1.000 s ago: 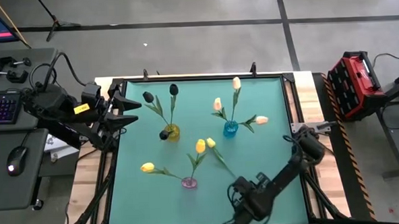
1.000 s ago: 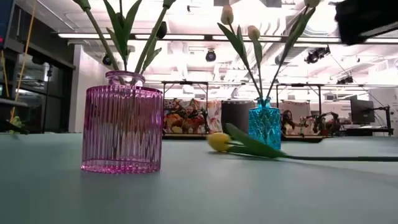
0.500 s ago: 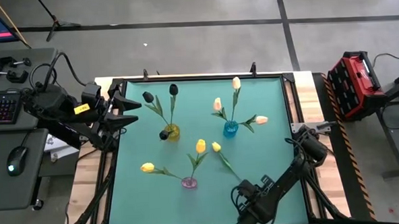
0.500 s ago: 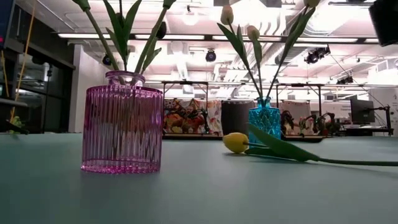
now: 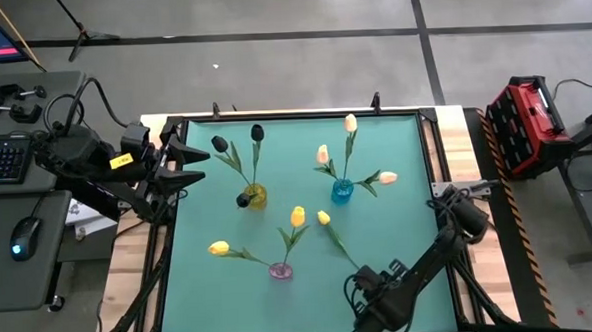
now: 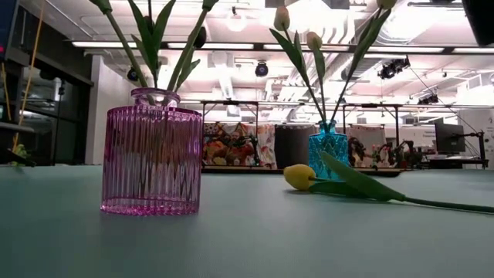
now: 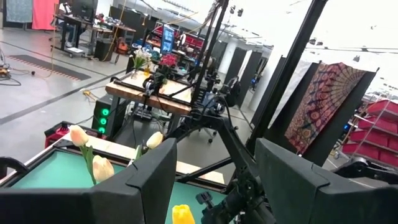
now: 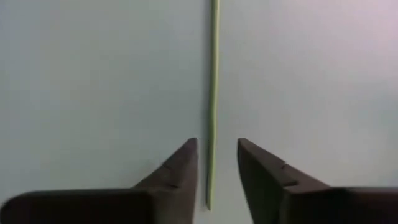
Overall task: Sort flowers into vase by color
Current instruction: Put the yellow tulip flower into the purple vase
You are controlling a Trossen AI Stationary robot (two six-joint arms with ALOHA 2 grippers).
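Note:
A loose yellow tulip lies flat on the green mat, its head pointing toward the vases. Its thin stem runs to my right gripper, which stands open over the stem's free end near the table's front edge, pointing down, one finger on each side without touching. The pink vase holds yellow tulips, the blue vase cream-peach ones, the yellow vase black ones. My left gripper waits open, held high at the table's left edge.
A desk with a keyboard and a mouse stands left of the table, and a red toolbox to its right. Bare mat lies at the near left and along the right side.
My right gripper has gone a little toward the table's right edge, near the front. The loose yellow tulip has slid along the mat with it, its head ending up slightly nearer and farther right, and it still lies flat.

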